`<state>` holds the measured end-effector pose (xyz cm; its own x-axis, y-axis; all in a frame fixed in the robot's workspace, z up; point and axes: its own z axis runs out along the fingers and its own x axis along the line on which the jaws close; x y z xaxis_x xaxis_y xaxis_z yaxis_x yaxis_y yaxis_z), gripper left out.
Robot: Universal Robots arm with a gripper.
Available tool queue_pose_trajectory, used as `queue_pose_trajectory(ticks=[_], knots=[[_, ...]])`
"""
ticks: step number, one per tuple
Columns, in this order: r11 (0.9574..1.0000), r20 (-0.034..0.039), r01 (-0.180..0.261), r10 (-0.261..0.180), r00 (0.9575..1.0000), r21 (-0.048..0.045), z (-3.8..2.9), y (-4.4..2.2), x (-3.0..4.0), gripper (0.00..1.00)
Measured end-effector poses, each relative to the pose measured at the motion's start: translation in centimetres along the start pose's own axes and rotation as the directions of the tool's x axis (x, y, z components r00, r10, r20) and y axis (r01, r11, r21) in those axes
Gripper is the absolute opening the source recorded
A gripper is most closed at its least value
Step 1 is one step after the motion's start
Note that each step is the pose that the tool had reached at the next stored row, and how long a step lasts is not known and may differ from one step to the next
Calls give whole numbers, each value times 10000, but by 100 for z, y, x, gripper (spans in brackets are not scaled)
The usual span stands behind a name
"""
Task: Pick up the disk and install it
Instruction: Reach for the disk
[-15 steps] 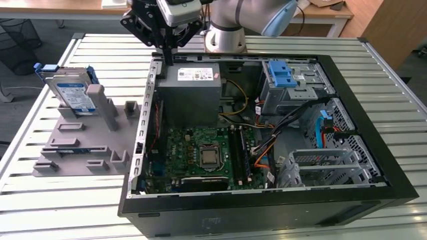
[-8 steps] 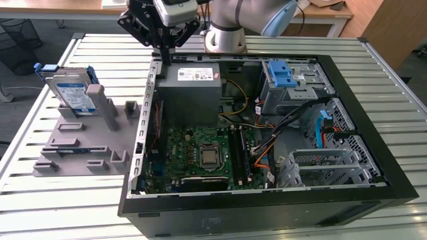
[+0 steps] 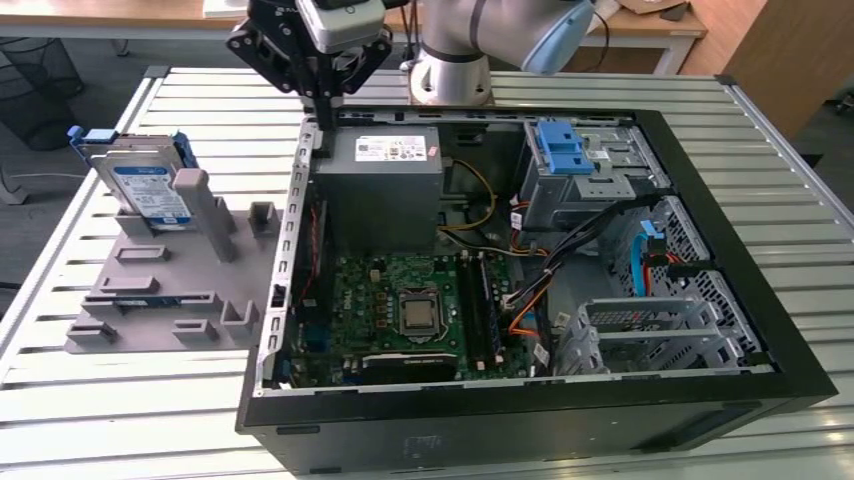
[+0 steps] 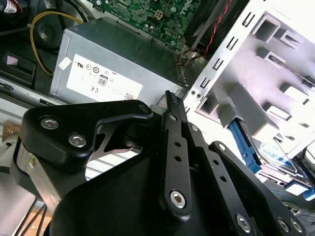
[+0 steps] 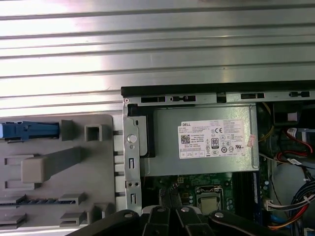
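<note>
Hovering over the far rim of an open black desktop computer case (image 3: 534, 420), the arm's black gripper (image 3: 324, 118) has its fingers pressed together and carries nothing. It hangs beside the large grey metal power supply box (image 3: 387, 185).

The disk (image 3: 144, 185), a flat silver hard drive in a blue plastic carrier frame, stands on edge in a grey plastic holding fixture (image 3: 160, 290). The fixture sits on the slatted metal tabletop (image 3: 80, 420), near the far corner at the exterior view's left, well apart from the gripper.

By the look of it, the job is at its outset. The drive is not yet lifted, and the bare metal drive cage (image 3: 654, 330) at the case's near corner, on the exterior view's right, appears to hold none. Both the pickup and the install seem left to do.

Printed matter shows in two places. The power supply bears a white sticker (image 3: 394, 150) of dark small print and certification marks. The drive bears a white-and-blue label.
</note>
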<state>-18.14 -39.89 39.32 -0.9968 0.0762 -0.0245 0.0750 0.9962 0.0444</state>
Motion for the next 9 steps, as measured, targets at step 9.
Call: queue_pose_trajectory(ticks=[9], knots=[[10000, 0, -1, 1, 10000, 0, -2, -5, 70, 11]])
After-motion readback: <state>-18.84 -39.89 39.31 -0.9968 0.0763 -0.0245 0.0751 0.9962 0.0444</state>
